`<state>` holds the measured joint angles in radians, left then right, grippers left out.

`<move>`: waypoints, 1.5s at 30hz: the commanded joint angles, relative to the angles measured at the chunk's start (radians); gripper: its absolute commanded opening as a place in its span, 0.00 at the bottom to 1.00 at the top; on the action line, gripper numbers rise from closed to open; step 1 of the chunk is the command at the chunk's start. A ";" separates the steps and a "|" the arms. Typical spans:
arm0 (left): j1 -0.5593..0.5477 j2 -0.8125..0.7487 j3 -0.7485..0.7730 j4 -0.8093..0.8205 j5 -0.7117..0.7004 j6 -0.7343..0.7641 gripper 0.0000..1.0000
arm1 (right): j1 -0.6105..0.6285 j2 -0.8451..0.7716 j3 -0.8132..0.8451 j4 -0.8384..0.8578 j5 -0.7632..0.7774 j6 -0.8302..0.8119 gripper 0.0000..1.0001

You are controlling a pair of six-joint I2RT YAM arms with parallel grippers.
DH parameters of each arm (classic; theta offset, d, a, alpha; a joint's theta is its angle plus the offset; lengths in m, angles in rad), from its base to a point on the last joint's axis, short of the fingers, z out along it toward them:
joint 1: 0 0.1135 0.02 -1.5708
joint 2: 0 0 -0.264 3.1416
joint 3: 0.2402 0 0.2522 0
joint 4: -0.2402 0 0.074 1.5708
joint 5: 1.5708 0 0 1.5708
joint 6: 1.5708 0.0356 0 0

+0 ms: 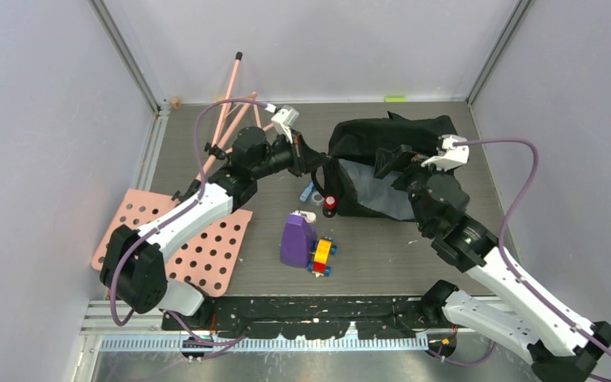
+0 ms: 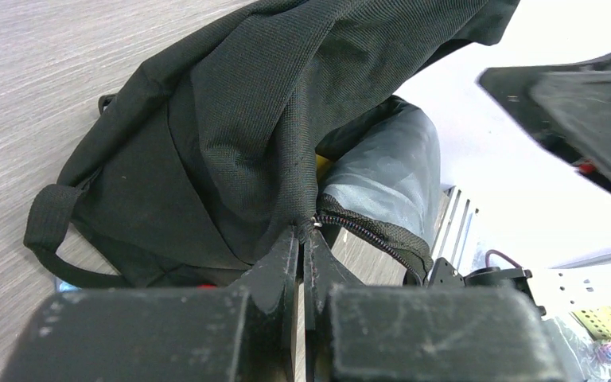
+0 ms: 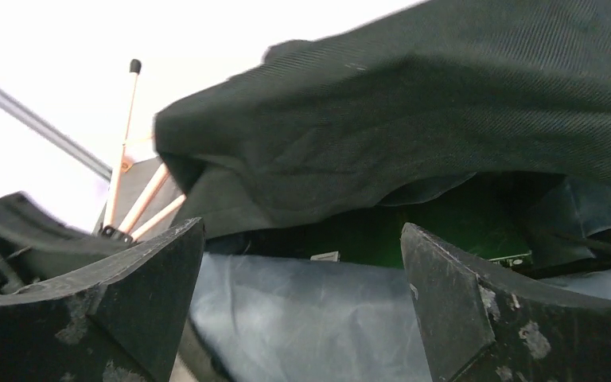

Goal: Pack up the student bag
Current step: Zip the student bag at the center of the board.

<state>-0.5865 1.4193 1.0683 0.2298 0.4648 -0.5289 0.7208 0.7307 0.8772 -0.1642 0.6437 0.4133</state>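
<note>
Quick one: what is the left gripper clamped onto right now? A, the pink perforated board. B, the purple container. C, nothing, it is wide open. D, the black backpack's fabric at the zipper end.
D: in the left wrist view the left gripper is shut on the black backpack fabric, right where the zipper ends.

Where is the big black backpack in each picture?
Top view: the black backpack sits right of centre, at the back.
Left wrist view: the backpack fills the middle.
Right wrist view: the backpack drapes across the top.
Shared landmark: its grey lining.
</note>
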 commanded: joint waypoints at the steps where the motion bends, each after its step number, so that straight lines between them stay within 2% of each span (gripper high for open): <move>1: 0.013 -0.053 0.001 0.087 -0.004 -0.014 0.00 | -0.097 0.058 -0.041 0.235 -0.031 0.158 1.00; 6: 0.013 -0.053 0.001 0.083 0.004 -0.014 0.00 | -0.272 0.103 -0.143 0.363 -0.222 0.330 1.00; 12: 0.013 -0.056 0.007 0.082 0.004 -0.012 0.00 | -0.306 0.162 -0.181 0.441 -0.256 0.353 1.00; 17: 0.013 -0.046 0.025 0.079 0.026 -0.007 0.00 | -0.312 0.218 -0.208 0.636 -0.328 0.295 0.98; 21: 0.013 -0.041 0.036 0.069 0.036 0.004 0.00 | -0.312 0.238 -0.201 0.768 -0.399 0.221 0.90; 25: 0.013 -0.035 0.052 0.068 0.045 0.005 0.00 | -0.313 0.248 -0.161 0.811 -0.444 0.147 0.78; 29: 0.013 -0.032 0.074 0.066 0.052 0.003 0.00 | -0.314 0.250 -0.115 0.811 -0.481 0.111 0.63; 31: 0.013 -0.032 0.084 0.065 0.053 -0.001 0.00 | -0.313 0.242 -0.102 0.804 -0.494 0.110 0.48; 38: -0.023 -0.045 0.149 0.041 0.057 0.006 0.00 | -0.313 0.191 -0.034 0.686 -0.506 0.162 0.35; 41: -0.057 -0.033 0.199 0.011 0.054 0.009 0.00 | -0.313 0.211 -0.018 0.674 -0.491 0.160 0.22; 45: -0.105 0.008 0.274 0.018 0.050 -0.022 0.00 | -0.313 0.268 -0.004 0.680 -0.456 0.147 0.14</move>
<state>-0.6491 1.4376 1.1976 0.0982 0.4965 -0.5312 0.4080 0.9653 0.8051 0.4541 0.1635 0.5697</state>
